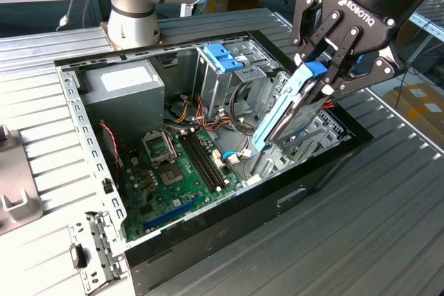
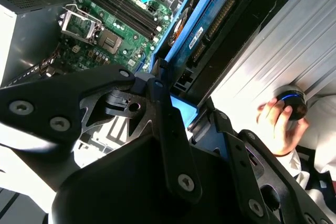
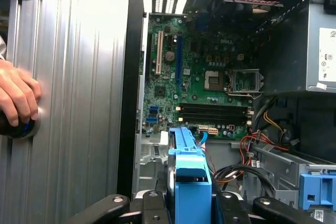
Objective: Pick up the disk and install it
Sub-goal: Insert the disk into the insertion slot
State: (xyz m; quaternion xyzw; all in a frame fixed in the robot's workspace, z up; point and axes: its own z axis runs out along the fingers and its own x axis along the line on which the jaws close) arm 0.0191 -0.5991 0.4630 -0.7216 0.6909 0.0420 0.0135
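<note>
A: Status of the grasp?

B: Jaws clamped on the upper end of the disk point(image 1: 295, 112), across its blue rails. The disk hangs nearly upright, with its lower end down among the metal bay walls point(image 1: 316, 138) at the front of the computer case point(image 1: 305, 179). Seated or only resting there, cannot tell.

A: Failure modes?

B: Judgement only: alignment is the main one. If the rails meet the bay guides off-angle, the disk may jam or twist in the grip. Loose cables point(image 1: 239, 154) lie just beside the lower end and could get pinched underneath.

A: Clearance?

B: Tight toward the case's front wall and the neighbouring drive cage point(image 1: 229, 81). Open above, and open over the motherboard point(image 1: 173, 171). Outside the case the ribbed surface point(image 1: 388, 240) gives room. A person's hand point(image 2: 275, 127) rests on a round controller point(image 2: 293, 103) on that surface — well apart from the disk.
</note>
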